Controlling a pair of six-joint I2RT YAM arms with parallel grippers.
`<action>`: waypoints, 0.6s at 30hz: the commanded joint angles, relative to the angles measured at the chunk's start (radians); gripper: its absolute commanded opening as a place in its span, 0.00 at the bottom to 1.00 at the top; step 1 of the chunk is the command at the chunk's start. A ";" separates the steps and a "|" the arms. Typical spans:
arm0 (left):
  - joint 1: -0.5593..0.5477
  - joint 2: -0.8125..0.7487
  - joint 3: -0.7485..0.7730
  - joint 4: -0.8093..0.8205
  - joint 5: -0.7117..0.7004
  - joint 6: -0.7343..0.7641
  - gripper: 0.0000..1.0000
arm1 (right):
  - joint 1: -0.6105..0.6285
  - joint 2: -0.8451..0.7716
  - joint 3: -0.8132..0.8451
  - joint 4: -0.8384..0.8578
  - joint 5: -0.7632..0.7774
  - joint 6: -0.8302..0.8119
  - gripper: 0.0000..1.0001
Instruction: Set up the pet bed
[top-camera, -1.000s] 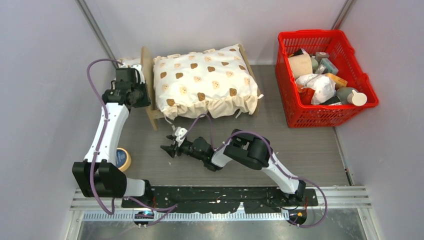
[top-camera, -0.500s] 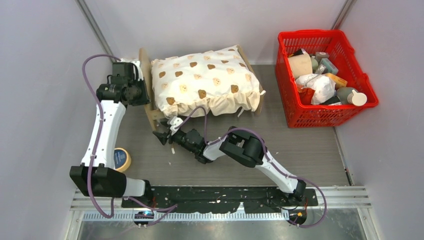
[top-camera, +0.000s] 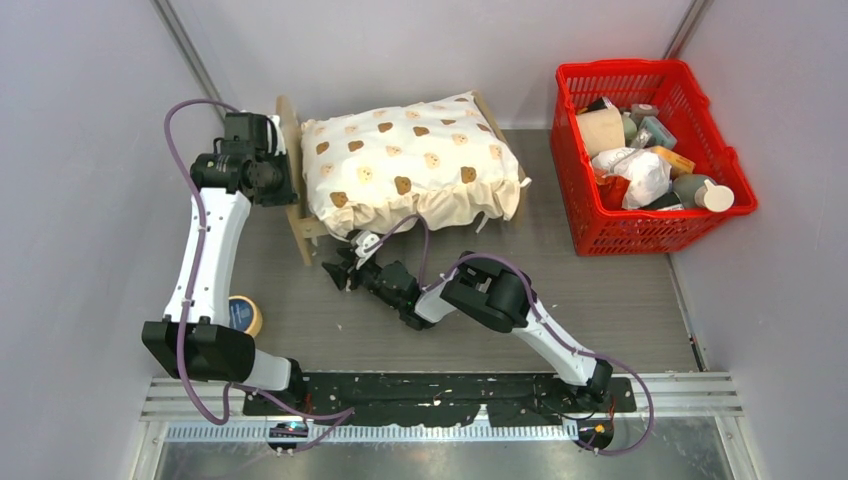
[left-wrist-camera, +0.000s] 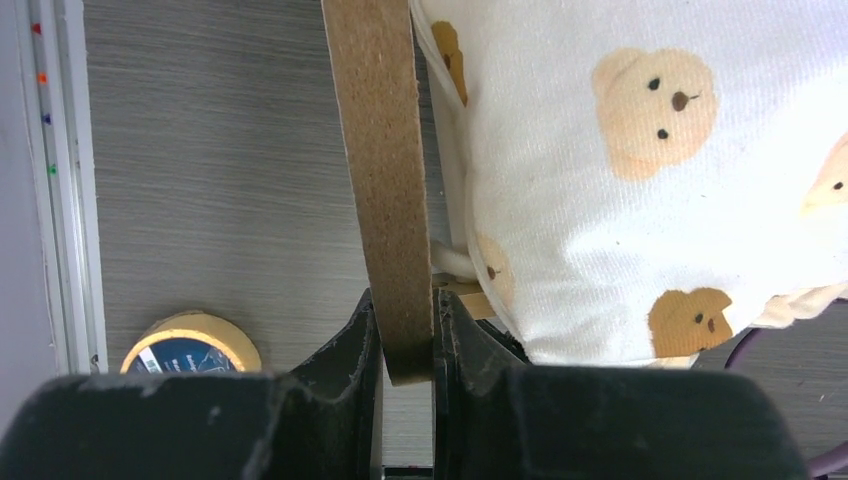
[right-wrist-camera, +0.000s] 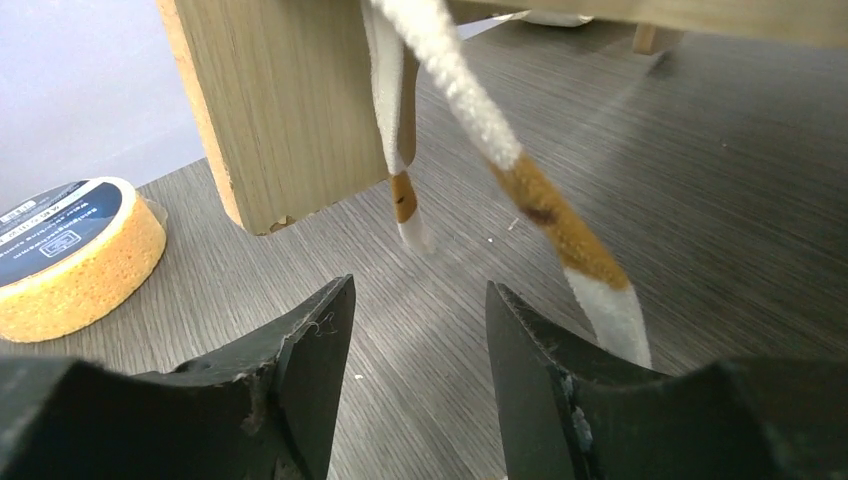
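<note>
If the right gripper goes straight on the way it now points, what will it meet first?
Probably the thin tie hanging ahead of the right gripper, then the headboard behind it. Depth is unclear; the tie may hang slightly aside.

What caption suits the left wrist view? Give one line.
Left gripper clamps the pet bed headboard beside the bear-print cushion.
</note>
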 joint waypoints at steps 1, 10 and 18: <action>-0.021 -0.060 0.107 0.145 0.081 -0.001 0.00 | 0.006 -0.045 0.051 -0.009 0.013 0.014 0.57; -0.028 -0.050 0.145 0.108 0.101 -0.027 0.00 | 0.008 0.016 0.228 -0.190 0.071 0.039 0.61; -0.033 -0.053 0.153 0.090 0.106 -0.048 0.00 | 0.006 0.057 0.317 -0.249 0.094 0.044 0.61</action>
